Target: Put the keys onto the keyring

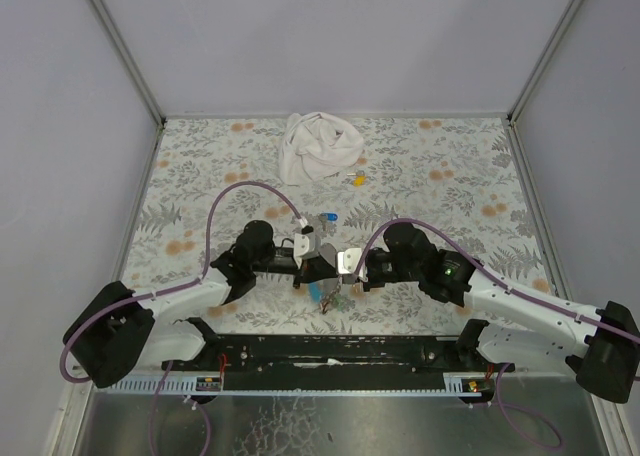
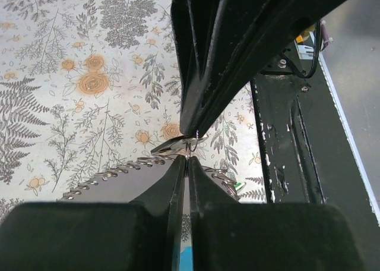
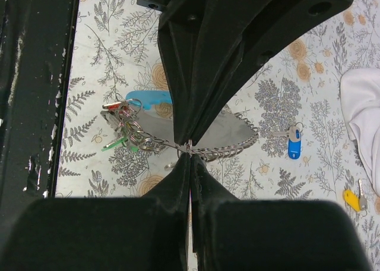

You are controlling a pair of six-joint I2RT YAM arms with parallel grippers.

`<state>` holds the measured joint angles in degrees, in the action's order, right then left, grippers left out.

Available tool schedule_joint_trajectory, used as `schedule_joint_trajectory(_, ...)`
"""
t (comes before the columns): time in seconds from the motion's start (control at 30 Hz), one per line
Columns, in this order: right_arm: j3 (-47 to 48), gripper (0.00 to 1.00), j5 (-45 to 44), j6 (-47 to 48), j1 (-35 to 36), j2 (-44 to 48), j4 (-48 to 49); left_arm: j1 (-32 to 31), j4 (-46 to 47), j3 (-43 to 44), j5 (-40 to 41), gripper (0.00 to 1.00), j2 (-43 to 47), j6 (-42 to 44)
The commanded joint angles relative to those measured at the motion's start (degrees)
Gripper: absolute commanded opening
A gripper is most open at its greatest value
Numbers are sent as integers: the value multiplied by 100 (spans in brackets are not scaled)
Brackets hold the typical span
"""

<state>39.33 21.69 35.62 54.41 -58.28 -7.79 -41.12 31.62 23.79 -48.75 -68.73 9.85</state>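
Both grippers meet tip to tip above the near middle of the table. My left gripper [image 2: 187,158] is shut on a thin metal ring of the keyring [image 2: 190,144]. From the opposite side my right gripper [image 3: 189,149] is shut on the same ring [image 3: 189,144]. Below them hangs the grey strap [image 3: 154,125], edged with a chain of small rings. A bunch of keys [image 3: 122,127] with green and red bits dangles at one end. A loose key with a blue cap [image 3: 293,145] lies on the table beyond. In the top view the left gripper [image 1: 318,264] and right gripper [image 1: 340,266] touch.
A crumpled white cloth [image 1: 320,146] lies at the back middle of the floral table [image 1: 200,176]. A yellow-capped key [image 1: 358,179] sits just in front of it. The black base rail [image 1: 330,351] runs along the near edge. Grey walls close in the table on three sides.
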Motion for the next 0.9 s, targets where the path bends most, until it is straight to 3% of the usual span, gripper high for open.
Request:
schedule_joint_trajectory(0.0, 265, 0, 38, 27, 35, 80, 221, 7, 436, 42, 318, 0, 53, -432)
schedule_joint_trajectory(0.27, -26, 0, -120, -185, 36, 356, 234, 11, 1134, -255, 1625, 0, 283, -1718)
schedule_joint_trajectory(0.47, -163, 0, -89, -286, 39, 297, 255, 15, 1876, -575, 1997, 0, 350, -2611)
schedule_joint_trajectory(0.87, -438, 0, -111, -482, 39, 439, 363, 16, 2389, -978, 2695, 0, 621, -3301)
